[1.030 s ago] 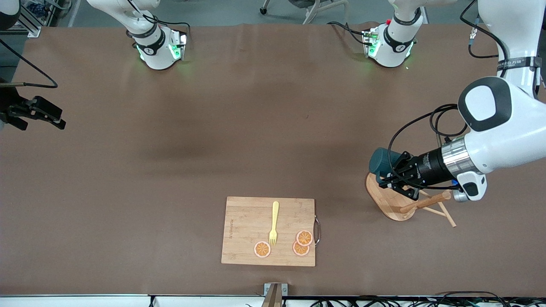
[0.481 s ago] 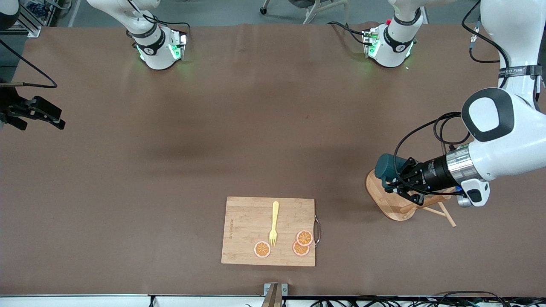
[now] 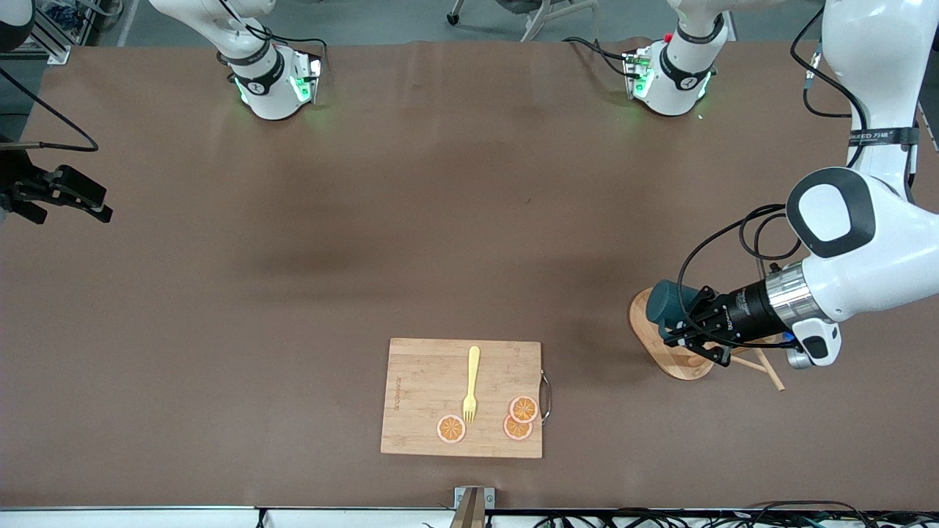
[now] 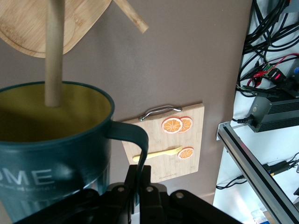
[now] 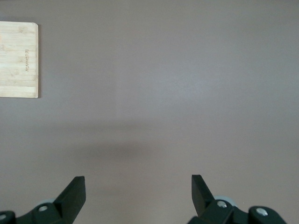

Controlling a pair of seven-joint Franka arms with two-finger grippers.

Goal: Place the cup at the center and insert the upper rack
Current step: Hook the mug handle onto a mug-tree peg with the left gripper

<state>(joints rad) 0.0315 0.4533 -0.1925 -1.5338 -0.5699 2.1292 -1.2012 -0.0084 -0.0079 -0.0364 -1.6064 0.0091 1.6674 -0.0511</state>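
My left gripper [image 3: 684, 328] is shut on the handle of the dark teal cup [image 3: 666, 301] and holds it over the base of the upper rack [image 3: 662, 353]. The rack is a light wooden mug tree that stands upright at the left arm's end of the table. In the left wrist view my left gripper [image 4: 142, 179] pinches the handle of the cup [image 4: 51, 154]. The cup's inside is yellow and its side bears white lettering. The rack's post [image 4: 53, 56] shows across the cup's mouth. My right gripper [image 3: 70, 196] waits open at the right arm's end, over bare table [image 5: 138, 186].
A rectangular wooden cutting board [image 3: 422, 396] lies near the front camera with a yellow fork [image 3: 470, 385] and three orange slices [image 3: 518, 418] on it. It also shows in the left wrist view [image 4: 198, 158] and the right wrist view [image 5: 18, 60]. The rack's thin pegs [image 3: 766, 367] stick out toward the left arm's end.
My left gripper has carried the cup down and toward the front camera, from above the rack's base to a little lower over it. The right arm has not moved.
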